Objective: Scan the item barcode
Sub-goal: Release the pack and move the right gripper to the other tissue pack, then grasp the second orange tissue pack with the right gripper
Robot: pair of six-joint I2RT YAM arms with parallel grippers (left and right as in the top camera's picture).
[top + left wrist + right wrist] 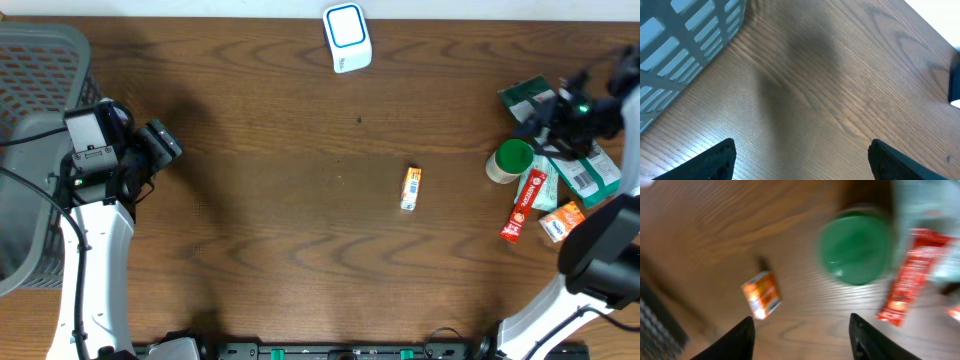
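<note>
right wrist: both right claw (801,319) and left claw (802,145) are being held open, empty; centring over the orange box (761,294), off the green lid (855,247), is being advised.

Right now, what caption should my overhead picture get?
A small orange cardboard box lies alone on the brown wooden table, away from the white-and-blue scanner and the green-lidded round jar.

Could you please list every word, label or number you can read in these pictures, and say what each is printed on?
No text can be read.
Small orange box: print too small, blurred at the wrist.
Red sachet: white lettering, too blurred.
Green-and-white packets: print too small.
White scanner: blue square outline only.
</note>
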